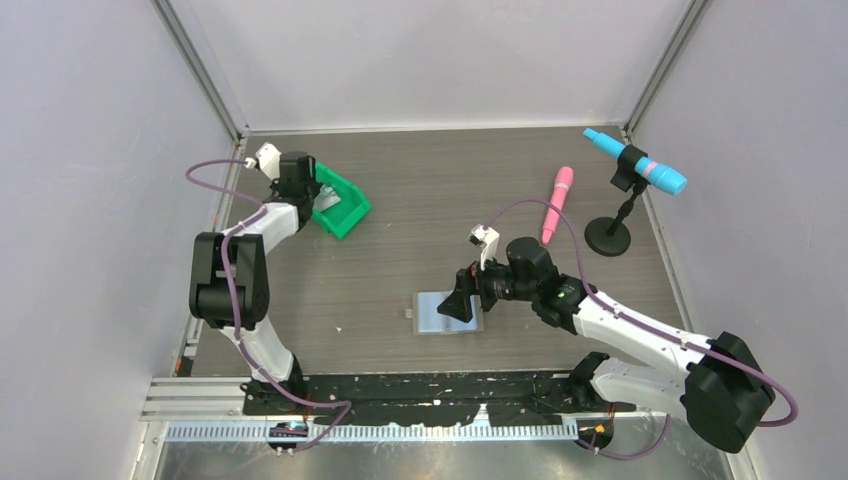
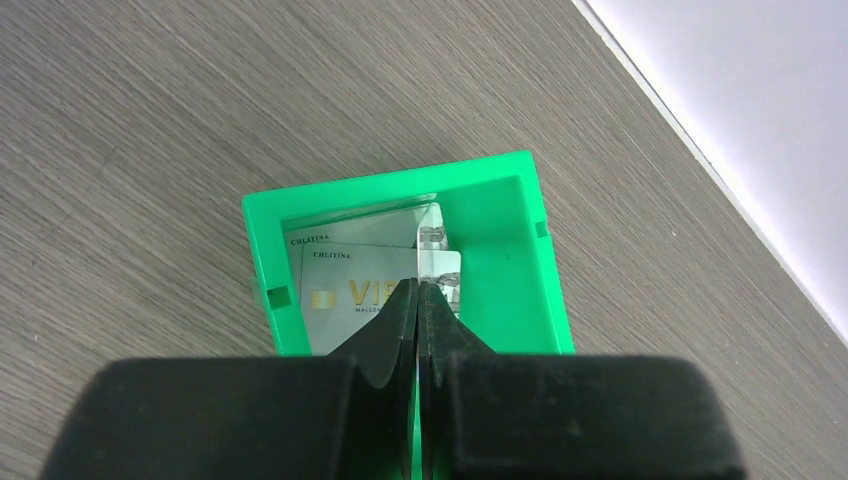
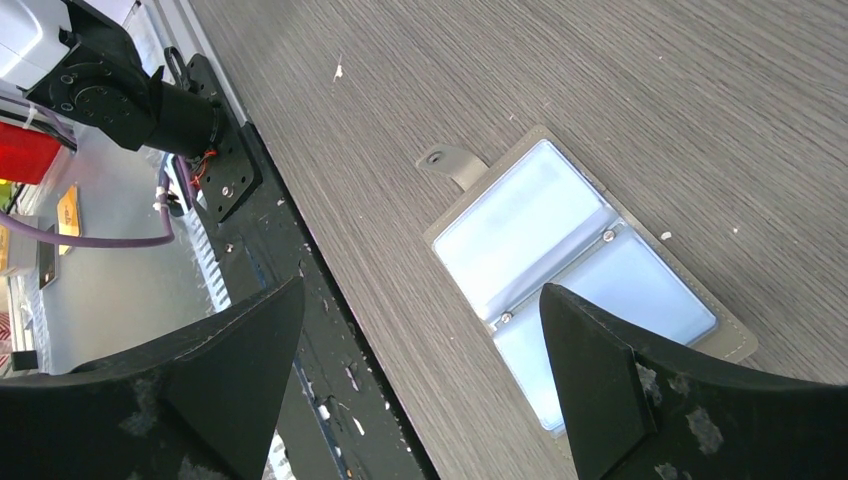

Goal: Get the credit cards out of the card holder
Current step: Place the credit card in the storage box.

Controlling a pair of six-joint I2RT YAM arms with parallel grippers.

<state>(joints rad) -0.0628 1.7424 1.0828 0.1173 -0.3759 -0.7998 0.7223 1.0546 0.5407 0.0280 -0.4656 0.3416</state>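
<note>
At the near centre of the table [image 1: 420, 190], the card holder [image 3: 560, 250] lies opened flat, its grey tab [image 3: 450, 163] pointing left. The right gripper [image 3: 420, 295] hangs just above it, jaws spread wide with nothing between them. At the far left, the left gripper [image 2: 417, 295] hangs over the green bin [image 2: 400, 185] with its jaws pressed together. 2 credit cards [image 2: 350, 285] lie in the bin, and a pale sliver [image 2: 432, 240] shows at the tips, though whether it is pinched cannot be told. Whether the holder's pale pockets contain more cards is unclear. The step in hand appears to be checking them. If a card is inside, 1 finger should pin the holder's edge while the card slides out along the pocket mouth, not upward.
</note>
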